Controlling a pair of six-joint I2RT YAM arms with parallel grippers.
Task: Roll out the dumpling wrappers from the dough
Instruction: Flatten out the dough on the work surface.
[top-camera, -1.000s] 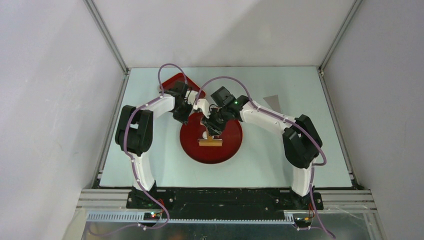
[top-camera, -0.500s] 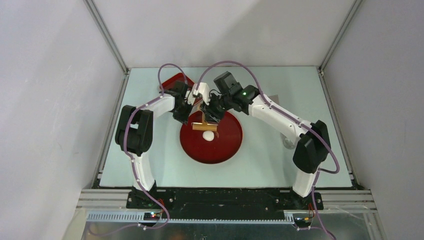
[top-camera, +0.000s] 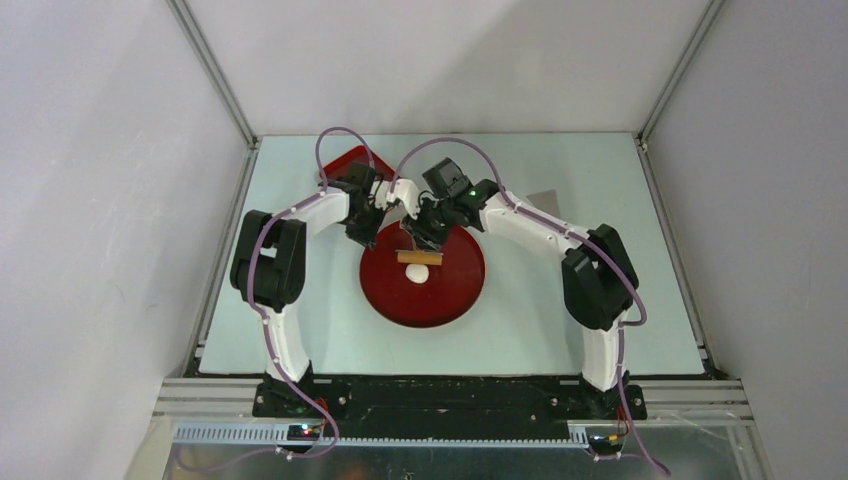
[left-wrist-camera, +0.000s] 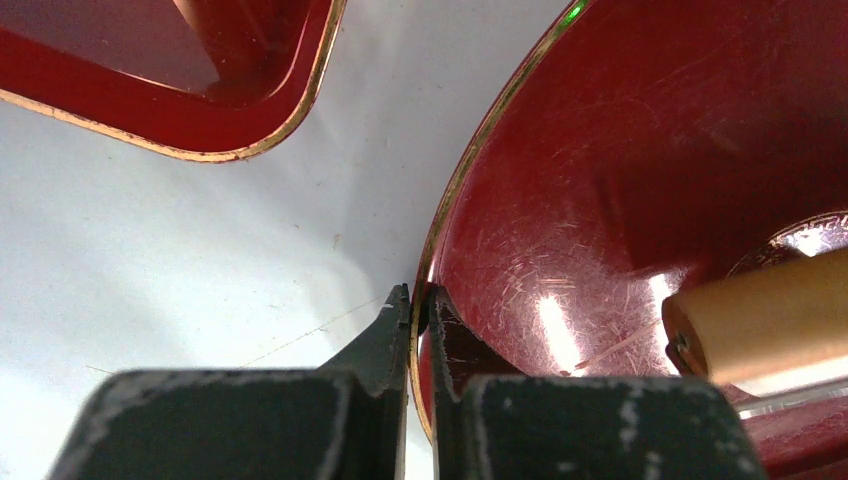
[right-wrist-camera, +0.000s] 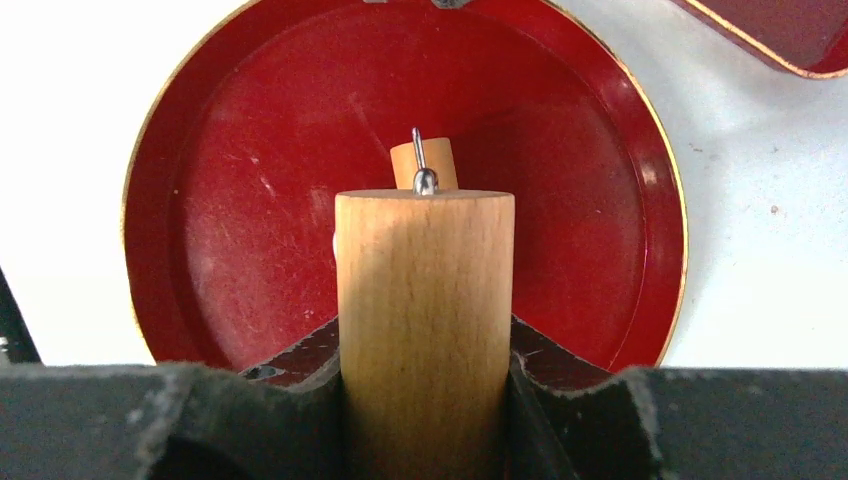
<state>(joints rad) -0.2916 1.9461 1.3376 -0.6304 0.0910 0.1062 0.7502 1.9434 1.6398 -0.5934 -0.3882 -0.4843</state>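
**Left tool pins the plate, right tool holds the roller over the dough**

At the far left of the pale surface (top-camera: 300, 330) lies a red tray (top-camera: 345, 160) with a gold edge. Just beside it, the left tool (top-camera: 373, 232) has its 2 fingers closed almost fully, pinching the gold rim of the round red plate (top-camera: 400, 305). The left wrist view shows 1 finger outside the rim and 1 inside.

The plate sits in the middle of the surface. On it lies 1 dumpling wrapper (top-camera: 418, 273), a small white oval piece just on the near side of the rolling pin (top-camera: 418, 257). The pin's wooden barrel lies crosswise on the plate, beside the dough.

To the right, the right tool (top-camera: 428, 238) is clamped partway shut on the pin's wooden handle, which fills the gap between its jaws in the right wrist view.
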